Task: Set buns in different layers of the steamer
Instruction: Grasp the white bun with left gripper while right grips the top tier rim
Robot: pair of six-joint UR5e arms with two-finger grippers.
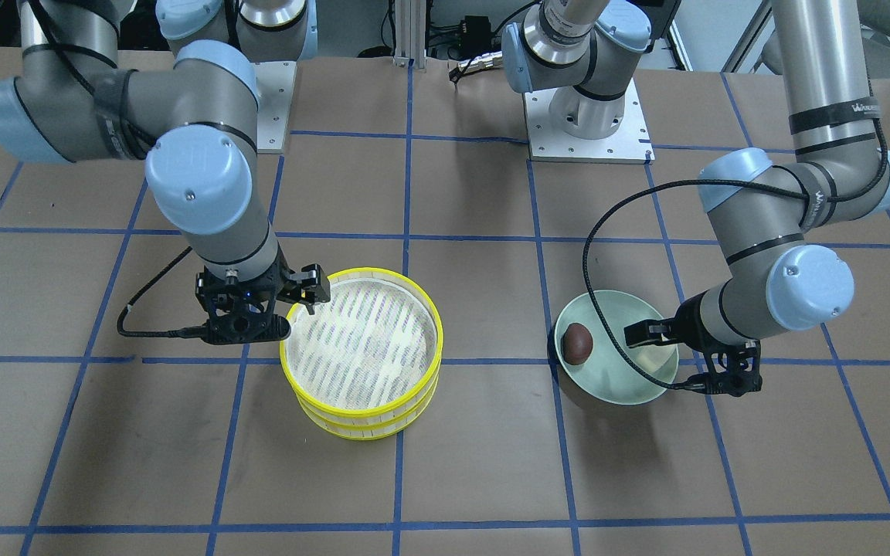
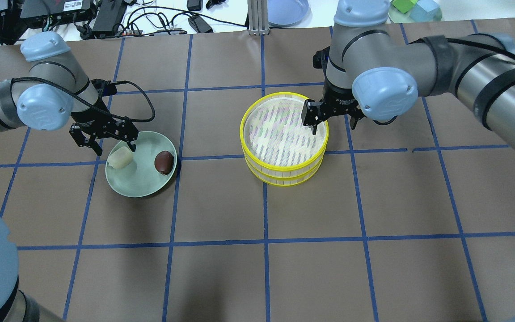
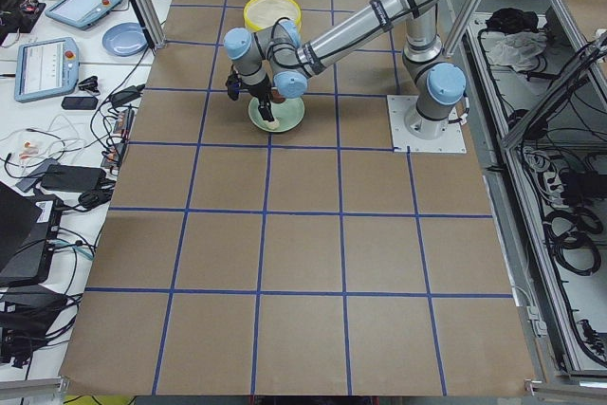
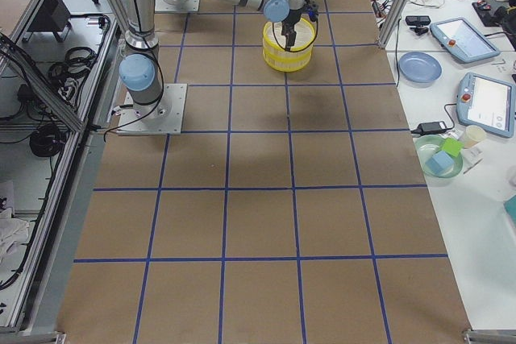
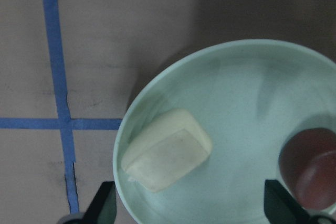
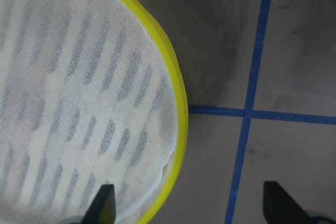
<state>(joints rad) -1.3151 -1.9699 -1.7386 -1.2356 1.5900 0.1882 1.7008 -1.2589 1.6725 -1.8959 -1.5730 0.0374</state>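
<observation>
Cream bun (image 5: pixel 167 149): on plate (image 2: pixel 141 187), apart from brown bun (image 2: pixel 164 162).
Left gripper (image 2: pixel 113 147): spread wide above cream bun, grasping nothing.
Trays (image 2: pixel 257 166): stacked.
Right gripper (image 2: pixel 333 125): spread, straddling top rim.

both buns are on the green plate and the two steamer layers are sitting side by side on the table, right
Not quite. The steamer layers are not side by side: they are stacked one on top of the other, as the overhead exterior view shows. The rest holds: the cream bun and the brown bun both lie on the green plate.
</observation>
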